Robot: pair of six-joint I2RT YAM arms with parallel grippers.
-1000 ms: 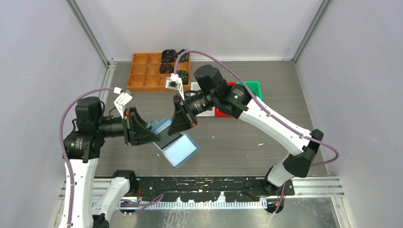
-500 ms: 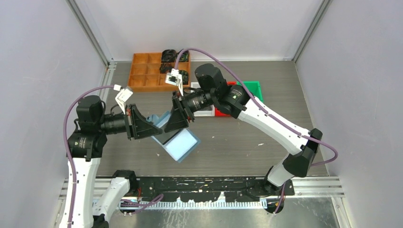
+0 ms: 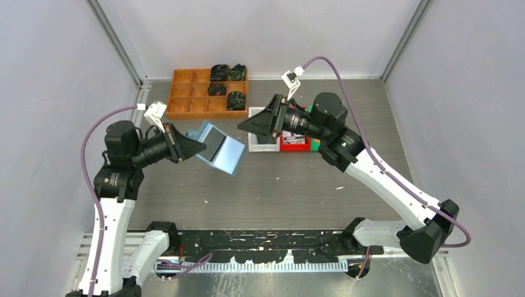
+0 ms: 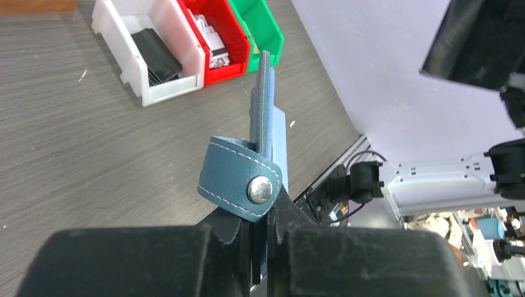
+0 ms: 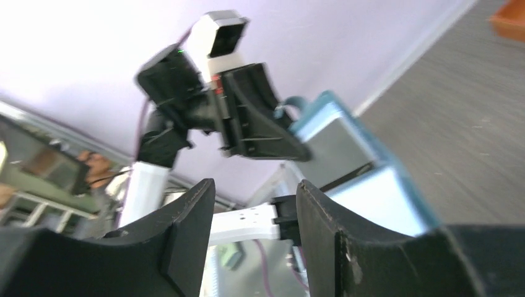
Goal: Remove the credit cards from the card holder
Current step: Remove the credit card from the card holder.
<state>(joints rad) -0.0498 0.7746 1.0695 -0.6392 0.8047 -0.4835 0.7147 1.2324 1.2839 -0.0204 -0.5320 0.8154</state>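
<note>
My left gripper [image 3: 199,146] is shut on the tab edge of the light blue card holder [image 3: 221,149] and holds it open above the table. A grey panel, perhaps a dark grey card [image 3: 212,143], shows inside it. In the left wrist view the holder [image 4: 265,93] stands edge-on above the gripper [image 4: 263,213], its snap tab [image 4: 238,179] folded over. My right gripper [image 3: 242,129] is open and empty, apart from the holder to its left. The right wrist view shows the gripper's wide jaws [image 5: 254,192] facing the holder [image 5: 371,185]. I see no pale card.
An orange compartment tray [image 3: 193,94] sits at the back left with dark parts in its right cells. White [image 3: 261,147], red [image 3: 293,146] and green [image 3: 317,145] bins stand under the right gripper. In the left wrist view the white bin [image 4: 111,18] holds a dark flat object [image 4: 155,55].
The right gripper has let go of the holder and pulled back to the right, over the bins. The left gripper has carried the holder down a little and toward the back.
</note>
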